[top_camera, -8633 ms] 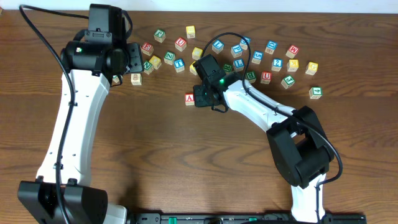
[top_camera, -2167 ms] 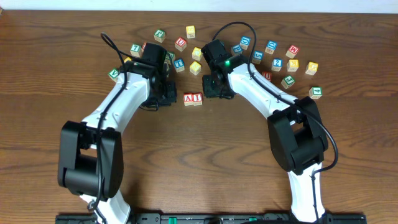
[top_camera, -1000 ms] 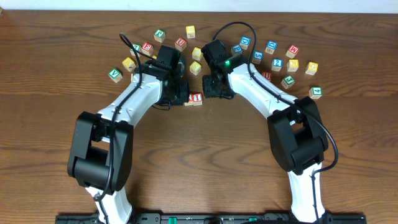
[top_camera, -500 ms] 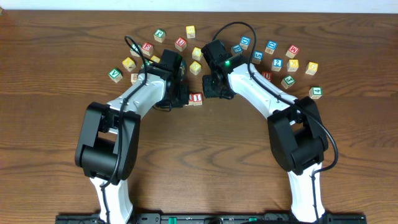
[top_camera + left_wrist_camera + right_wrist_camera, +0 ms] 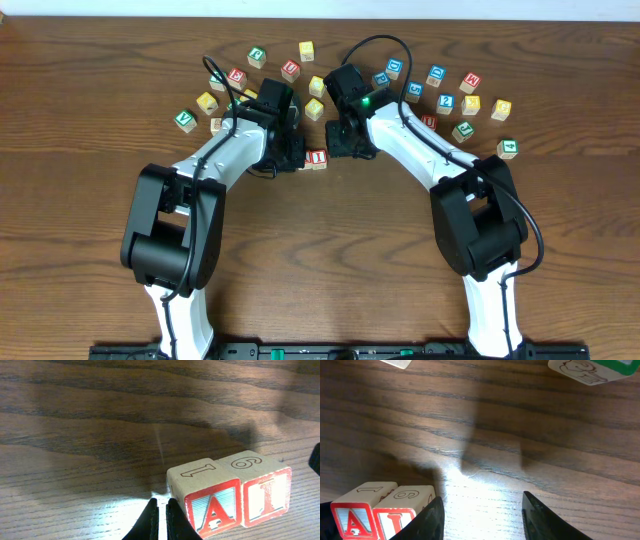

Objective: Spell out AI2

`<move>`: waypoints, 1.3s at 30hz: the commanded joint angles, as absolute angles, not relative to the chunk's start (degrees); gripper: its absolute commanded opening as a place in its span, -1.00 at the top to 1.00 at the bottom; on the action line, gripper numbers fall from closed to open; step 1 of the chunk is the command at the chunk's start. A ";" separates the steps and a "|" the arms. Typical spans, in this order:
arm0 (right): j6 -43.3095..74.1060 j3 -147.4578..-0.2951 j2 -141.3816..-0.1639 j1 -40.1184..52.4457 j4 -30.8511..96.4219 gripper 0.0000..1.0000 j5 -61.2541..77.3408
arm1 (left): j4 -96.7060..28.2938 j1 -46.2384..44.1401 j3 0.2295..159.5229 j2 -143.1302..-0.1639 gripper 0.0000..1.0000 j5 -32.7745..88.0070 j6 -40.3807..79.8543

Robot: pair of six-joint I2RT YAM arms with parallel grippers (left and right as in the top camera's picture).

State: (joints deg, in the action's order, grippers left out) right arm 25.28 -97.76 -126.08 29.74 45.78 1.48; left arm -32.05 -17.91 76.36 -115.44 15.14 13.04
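Note:
Two pale wooden cubes stand side by side on the table, the red "A" cube (image 5: 212, 507) on the left and the red "I" cube (image 5: 265, 492) touching its right side. From overhead the "I" cube (image 5: 318, 158) shows, while the "A" cube is mostly under my left gripper (image 5: 292, 153). The left gripper (image 5: 162, 510) is shut and empty, its tips right against the left face of the "A". My right gripper (image 5: 482, 510) is open and empty, its left finger (image 5: 432, 520) close beside the "I" cube (image 5: 402, 512). I cannot tell which scattered cube is the "2".
Several lettered cubes in red, blue, green and yellow lie scattered along the back of the table, from a green one (image 5: 185, 121) on the left to another green one (image 5: 508, 148) on the right. A green-edged cube (image 5: 590, 367) lies just beyond the right gripper.
Over the last second the left arm has slid a little to the right, bringing its shut gripper up against the "A" cube. The right arm has stayed where it was.

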 commanded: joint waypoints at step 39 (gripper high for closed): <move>25.71 -97.36 -127.66 30.83 45.87 0.22 3.38 | -30.28 -17.82 75.92 -115.74 0.85 16.88 2.94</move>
